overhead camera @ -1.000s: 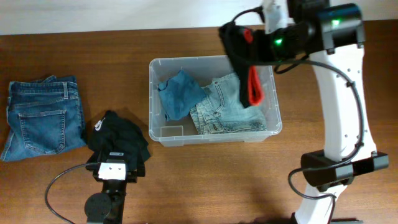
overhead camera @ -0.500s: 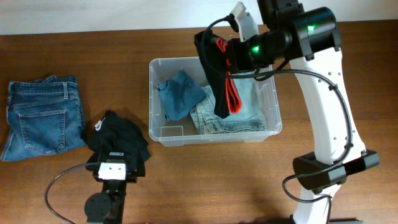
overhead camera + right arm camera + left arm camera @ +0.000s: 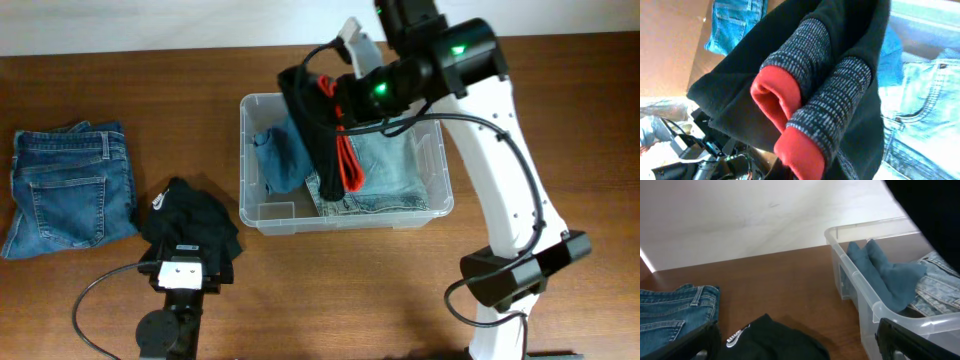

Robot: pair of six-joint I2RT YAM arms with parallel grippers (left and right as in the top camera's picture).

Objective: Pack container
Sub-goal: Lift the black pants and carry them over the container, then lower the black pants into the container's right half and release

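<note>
Lowering the black garment with red cuffs (image 3: pixel 325 150) straight down until its hanging end settles on the light jeans (image 3: pixel 390 175) keeps every cuff inside the container (image 3: pixel 243 150); release only then. Nearest, above the surface to the front-left of the container, the left gripper (image 3: pixel 800 341) hovers, jaws spread. Farther, the right gripper (image 3: pixel 340 95) hangs above the container's middle, jaws pinching the garment.

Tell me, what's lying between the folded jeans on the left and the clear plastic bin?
A crumpled black garment with a white logo lies on the wood between jeans and container; the overhead view shows it.
</note>
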